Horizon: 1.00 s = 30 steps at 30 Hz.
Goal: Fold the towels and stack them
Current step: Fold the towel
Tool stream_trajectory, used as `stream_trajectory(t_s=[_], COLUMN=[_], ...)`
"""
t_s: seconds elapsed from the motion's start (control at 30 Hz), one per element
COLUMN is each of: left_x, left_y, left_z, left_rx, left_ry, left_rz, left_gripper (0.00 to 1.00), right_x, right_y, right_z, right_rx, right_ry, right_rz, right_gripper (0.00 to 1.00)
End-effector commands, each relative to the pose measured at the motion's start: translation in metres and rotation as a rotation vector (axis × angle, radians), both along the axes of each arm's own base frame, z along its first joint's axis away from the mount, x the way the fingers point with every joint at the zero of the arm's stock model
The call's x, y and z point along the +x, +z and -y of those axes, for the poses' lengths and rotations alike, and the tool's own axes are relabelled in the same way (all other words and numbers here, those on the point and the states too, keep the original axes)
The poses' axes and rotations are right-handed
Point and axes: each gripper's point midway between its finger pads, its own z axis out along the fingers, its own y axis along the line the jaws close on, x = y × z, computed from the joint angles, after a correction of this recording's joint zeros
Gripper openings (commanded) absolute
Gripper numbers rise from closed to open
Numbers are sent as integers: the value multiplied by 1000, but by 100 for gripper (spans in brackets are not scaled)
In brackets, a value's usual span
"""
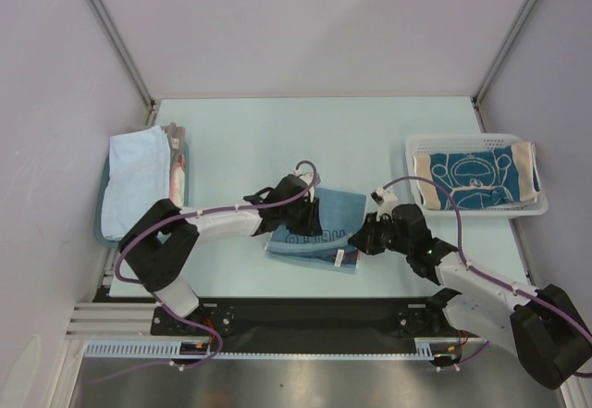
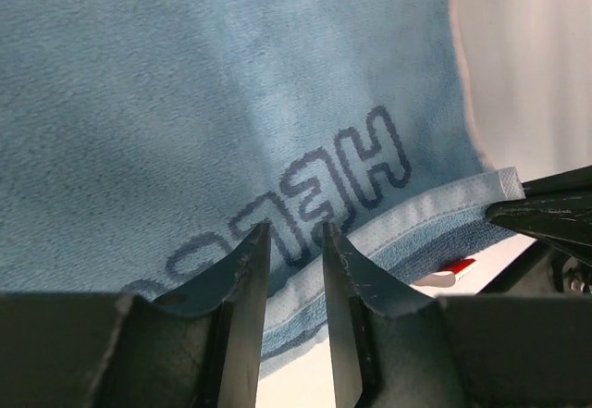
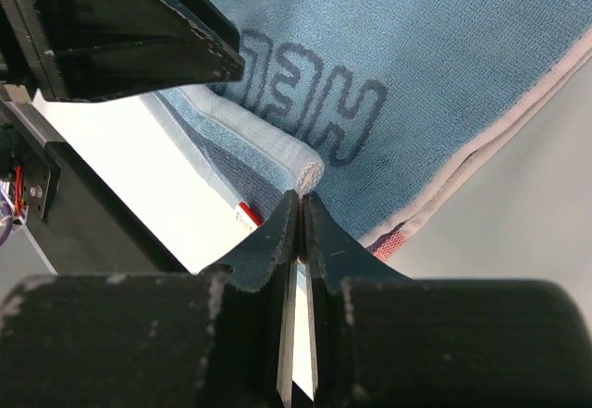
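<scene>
A blue towel (image 1: pixel 319 228) with dark lettering lies folded on the table's near middle. It fills the left wrist view (image 2: pixel 231 103) and the right wrist view (image 3: pixel 425 66). My right gripper (image 1: pixel 363 237) is shut on its near right corner, the pale hem pinched at the tips (image 3: pixel 301 200). My left gripper (image 1: pixel 301 206) is over the towel's left part; its jaws (image 2: pixel 296 232) stand a narrow gap apart over the hem, gripping nothing that I can see. A dark teal towel (image 1: pixel 474 179) with white line drawing lies in the basket. A light blue towel (image 1: pixel 134 181) lies on the tray.
The white mesh basket (image 1: pixel 462 140) stands at the right. The shallow teal tray (image 1: pixel 100 232) sits at the left edge, with a pinkish cloth (image 1: pixel 176 172) beside the light blue towel. A red and white label (image 1: pixel 339 258) sticks out under the blue towel.
</scene>
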Motion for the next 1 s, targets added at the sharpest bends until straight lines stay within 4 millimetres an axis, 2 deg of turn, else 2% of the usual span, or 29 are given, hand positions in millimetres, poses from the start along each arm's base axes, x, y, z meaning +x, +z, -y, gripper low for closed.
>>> stream_trajectory(t_s=[0.0, 0.3, 0.47, 0.57, 0.73, 0.87, 0.97], left_x=[9, 2, 3, 6, 9, 8, 10], left_y=[31, 18, 18, 22, 43, 38, 35], left_z=[31, 47, 53, 48, 40, 36, 43], left_rx=[-110, -136, -143, -139, -137, -117, -113], left_ry=[-51, -118, -134, -112, -103, -108, -134], left_rz=[42, -23, -29, -7, 66, 63, 54], left_gripper=[35, 35, 34, 34, 36, 37, 39], right_x=[1, -1, 7, 12, 16, 16, 13], right_y=[11, 16, 26, 31, 39, 42, 38], right_z=[-2, -3, -4, -5, -6, -8, -9], right_rx=[25, 44, 44, 34, 36, 43, 45], right_ry=[17, 26, 11, 0, -1, 13, 21], right_rz=[68, 104, 124, 131, 148, 155, 149], right_gripper=[9, 10, 10, 9, 9, 9, 9])
